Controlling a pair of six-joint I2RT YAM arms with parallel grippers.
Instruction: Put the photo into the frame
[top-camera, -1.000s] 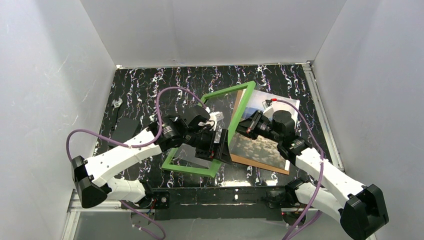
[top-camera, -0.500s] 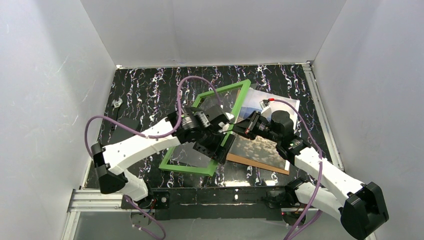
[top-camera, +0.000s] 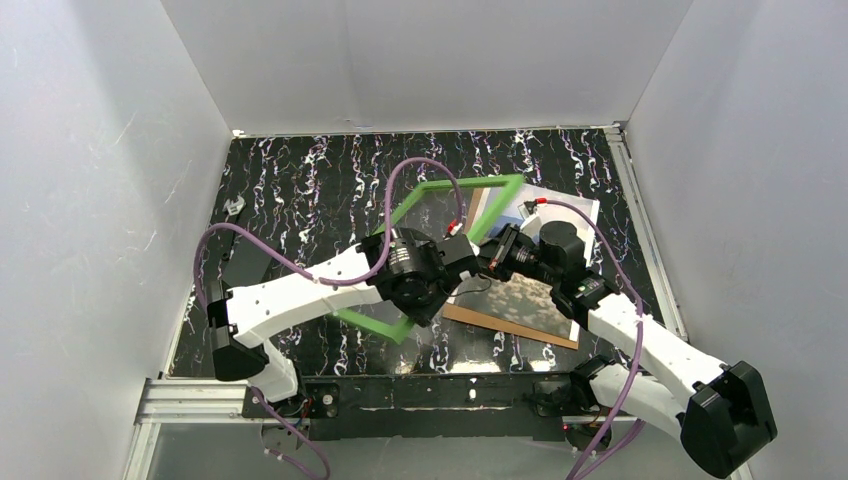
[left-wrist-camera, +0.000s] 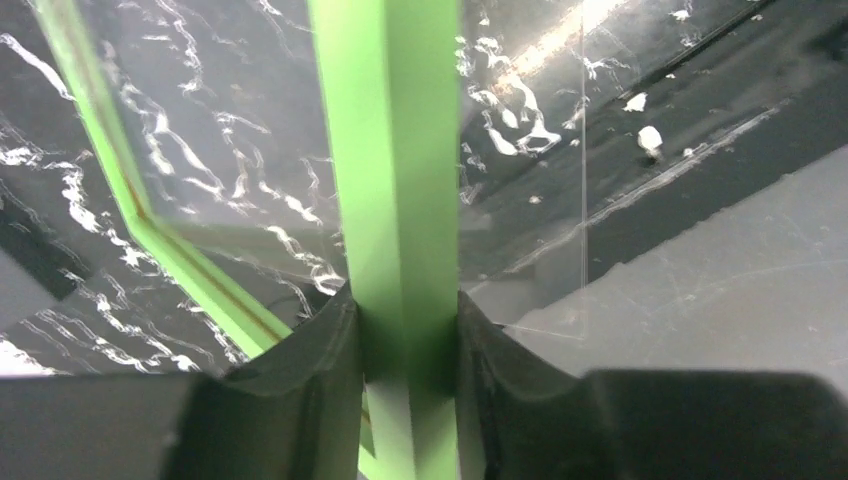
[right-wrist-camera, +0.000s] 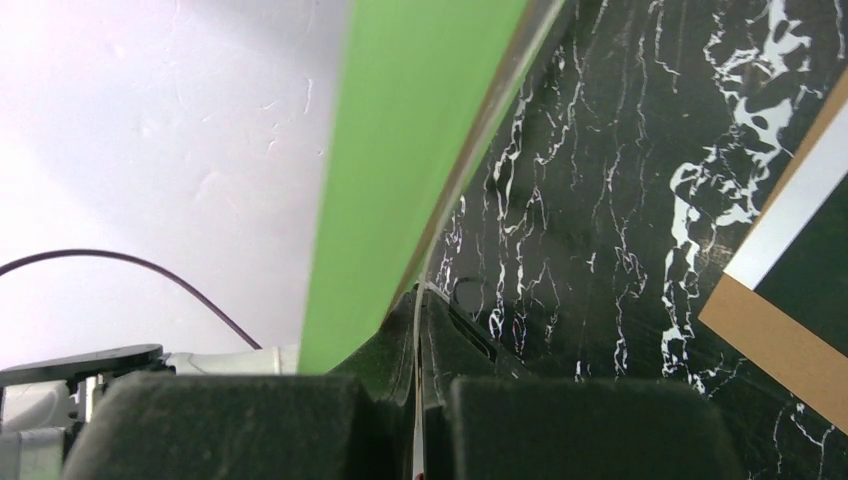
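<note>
The green frame (top-camera: 470, 184) is tilted up off the table between both arms, its clear pane showing the marbled top through it. My left gripper (top-camera: 453, 266) is shut on one green bar (left-wrist-camera: 395, 150), its two fingers pressed against the bar's sides (left-wrist-camera: 408, 320). My right gripper (top-camera: 488, 257) meets the same side from the right. Its jaws (right-wrist-camera: 420, 300) are shut on a thin clear pane edge beside the green bar (right-wrist-camera: 400, 150). The photo (top-camera: 520, 298) lies face up on a brown backing board (top-camera: 505, 327) under the right arm; its white border (right-wrist-camera: 795, 205) shows in the right wrist view.
White walls close in the black marbled table (top-camera: 300, 180) on three sides. A flat black piece (top-camera: 250, 262) and an adjustable wrench lie at the left. A metal rail (top-camera: 650, 240) runs along the right edge. The left arm's purple cable (top-camera: 420, 170) loops over the frame.
My left arm has swung right, its jaws still closed on the green bar. The frame has tipped, its far corner shifting right. The right gripper has stayed put.
</note>
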